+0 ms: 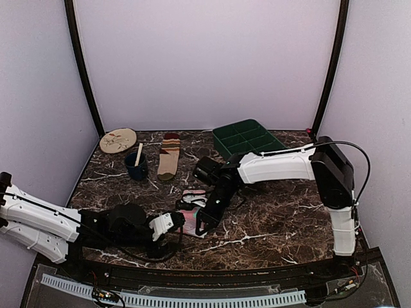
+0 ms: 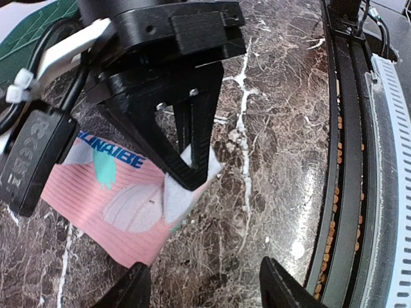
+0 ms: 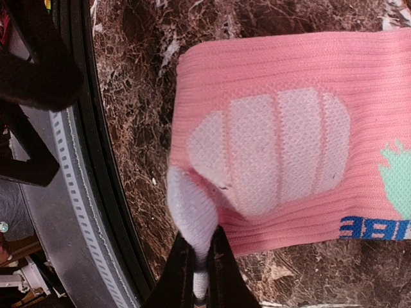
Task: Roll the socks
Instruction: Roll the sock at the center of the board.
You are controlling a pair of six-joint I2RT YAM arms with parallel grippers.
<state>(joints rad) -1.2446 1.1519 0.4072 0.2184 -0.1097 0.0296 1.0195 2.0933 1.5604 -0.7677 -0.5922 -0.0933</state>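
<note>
The right gripper is pressed together on the white toe end of the pink sock, pinching a small fold of fabric and lifting it slightly off the counter. The wrist camera shows the two dark fingers closing on that fold from 6 o'clock. The rest of the sock spreads flat toward 12 and 3 o'clock. It has a ribbed white patch at its middle, a teal mark and blue lettering near its right edge.

The left gripper is spread wide, with nothing between its fingers. It hovers low over the counter, just beside the sock's near corner. Whether its left finger touches the fabric cannot be told. In the overhead view it sits at about 8 o'clock from the sock and faces the right gripper across the toe end.

The pink sock lies near the middle of the counter, a little toward the near edge. The right arm reaches in from 3 o'clock, the left arm from 8 o'clock.

The tan sock, striped in brown, red and cream, lies flat and well apart, at 11 o'clock from the pink one. Its length runs toward the back wall. Just beside it, at its 9 o'clock, stands a dark blue cup with a pale stick leaning in it. A round beige plate lies in the far left corner. A green tray with compartments sits at 1 o'clock near the back wall.
</note>
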